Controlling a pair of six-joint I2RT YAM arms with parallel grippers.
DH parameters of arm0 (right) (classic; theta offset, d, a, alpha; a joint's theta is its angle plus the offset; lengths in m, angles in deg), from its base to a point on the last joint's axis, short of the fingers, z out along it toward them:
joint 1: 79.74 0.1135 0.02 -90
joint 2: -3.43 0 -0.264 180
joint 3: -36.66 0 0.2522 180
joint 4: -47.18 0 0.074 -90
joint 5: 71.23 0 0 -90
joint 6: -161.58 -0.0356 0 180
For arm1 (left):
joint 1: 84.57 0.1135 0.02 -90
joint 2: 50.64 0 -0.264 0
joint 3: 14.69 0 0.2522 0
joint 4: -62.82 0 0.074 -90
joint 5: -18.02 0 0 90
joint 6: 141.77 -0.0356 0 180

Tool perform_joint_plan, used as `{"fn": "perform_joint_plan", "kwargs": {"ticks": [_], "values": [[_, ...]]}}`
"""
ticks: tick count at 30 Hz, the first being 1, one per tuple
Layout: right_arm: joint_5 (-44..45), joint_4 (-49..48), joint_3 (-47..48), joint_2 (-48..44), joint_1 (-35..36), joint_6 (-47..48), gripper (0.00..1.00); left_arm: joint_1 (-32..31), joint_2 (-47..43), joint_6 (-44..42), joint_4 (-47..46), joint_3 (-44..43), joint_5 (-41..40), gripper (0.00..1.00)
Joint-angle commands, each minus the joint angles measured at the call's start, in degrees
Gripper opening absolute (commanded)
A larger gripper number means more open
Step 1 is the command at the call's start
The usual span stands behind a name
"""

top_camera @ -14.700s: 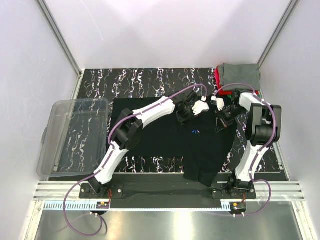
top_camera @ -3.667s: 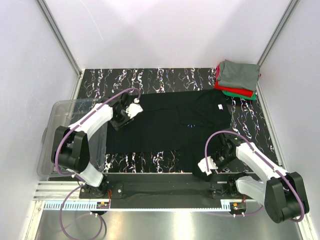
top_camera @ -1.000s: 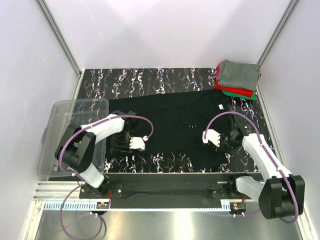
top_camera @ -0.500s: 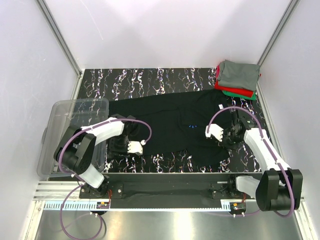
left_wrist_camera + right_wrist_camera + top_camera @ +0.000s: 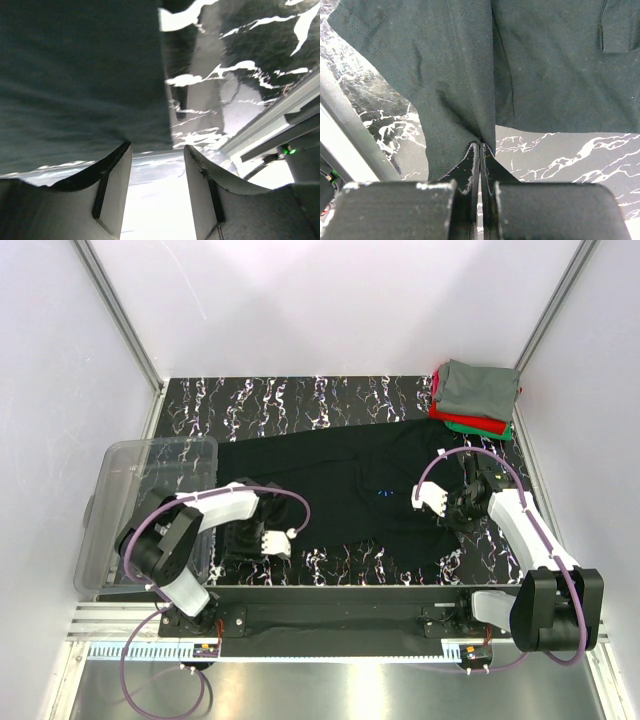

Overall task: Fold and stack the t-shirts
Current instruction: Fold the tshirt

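Left hand: your left gripper [image 5: 275,540] is let go. Its two fingers [image 5: 112,185] stand apart with nothing between them, and only the table shows through the gap.
Ahead of the left hand: the near edge of the black t-shirt [image 5: 340,490] lies just past the fingertips. In the left wrist view one corner of the cloth ends right at the tip of one finger. You cannot tell if it touches.
Right hand: your right gripper [image 5: 480,147] is clenched. It pinches a small fold of the black t-shirt between its tips, and the cloth rises in a little ridge from the pinch.
Black t-shirt: it lies spread out flat on the marble table [image 5: 300,400] between your two hands. Its far part reaches beyond both of them.
Writing on the shirt: a tiny blue logo [image 5: 383,492] sits just to the left of your right hand. It is too small to read.
Other marks: in the right wrist view you see seams and stitching ahead of the fingers, but no words.
Folded t-shirts: a grey one [image 5: 478,390] lies on top of a red one [image 5: 452,418] and a green one [image 5: 492,430]. The pile sits beyond your right hand, in the far right corner, well apart from it.
Clear bin [image 5: 130,490]: it sits to the left of your left hand, beside that arm.
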Motion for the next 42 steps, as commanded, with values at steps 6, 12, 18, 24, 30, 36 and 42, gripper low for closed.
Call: {"fn": "perform_joint_plan", "kwargs": {"ticks": [6, 12, 18, 24, 30, 36, 42], "values": [[-1.43, -0.59, 2.39, -0.13, -0.38, 0.61, 0.00, -0.89, 2.08, 5.25, -3.27, 3.56, -2.30, 0.59], [-1.08, -0.41, 2.22, -0.74, -0.38, 0.61, 0.00, -1.42, 4.37, 7.97, -6.34, 4.17, -2.20, 0.50], [-1.07, -0.68, 2.65, -0.92, -3.63, -0.61, 0.00, -1.42, 6.74, 10.52, -8.89, 5.23, -3.35, 0.19], [-1.78, -0.94, 4.93, -0.92, -7.49, -1.84, 0.00, -1.42, 5.78, 11.05, -10.21, 4.36, -4.23, 0.00], [-2.83, -0.85, 8.10, -2.93, -10.05, -4.39, 0.00, -1.42, 0.33, 8.86, -7.58, -1.87, -5.63, 0.00], [-3.01, -0.68, 8.72, -5.05, -10.05, -6.94, 0.00, -1.33, -1.60, 7.28, -4.42, -5.75, -7.65, 0.00], [-4.23, -0.77, 11.35, -4.79, -10.05, -9.31, 0.00, 1.03, -2.31, 4.47, -3.36, -7.15, -10.91, 0.00]]}}
